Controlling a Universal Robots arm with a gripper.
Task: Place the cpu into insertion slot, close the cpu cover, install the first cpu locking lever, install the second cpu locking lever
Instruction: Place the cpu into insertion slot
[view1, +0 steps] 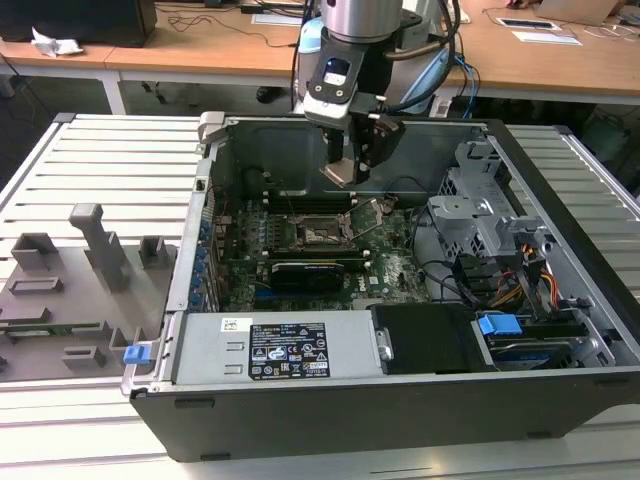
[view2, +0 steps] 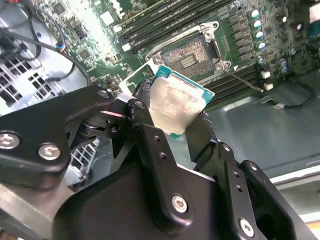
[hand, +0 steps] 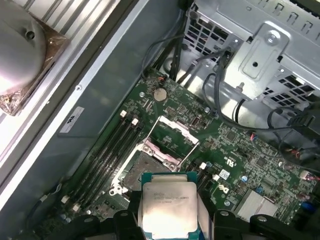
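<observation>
The gripper (view2: 173, 111) pinches the cpu (view2: 176, 100). In the second wrist view, the black fingers (view2: 150, 140) hide the end of the chip they hold. In the first wrist view the cpu runs into the picture's edge and covers one side of the insertion slot (hand: 136, 172). A shiny round thing (hand: 20, 50) is cut off there too, and I cannot tell what it is. In the exterior view the arm (view1: 360, 20) is cut off above. The grey tray (view1: 60, 300) runs off the exterior view's left.
</observation>
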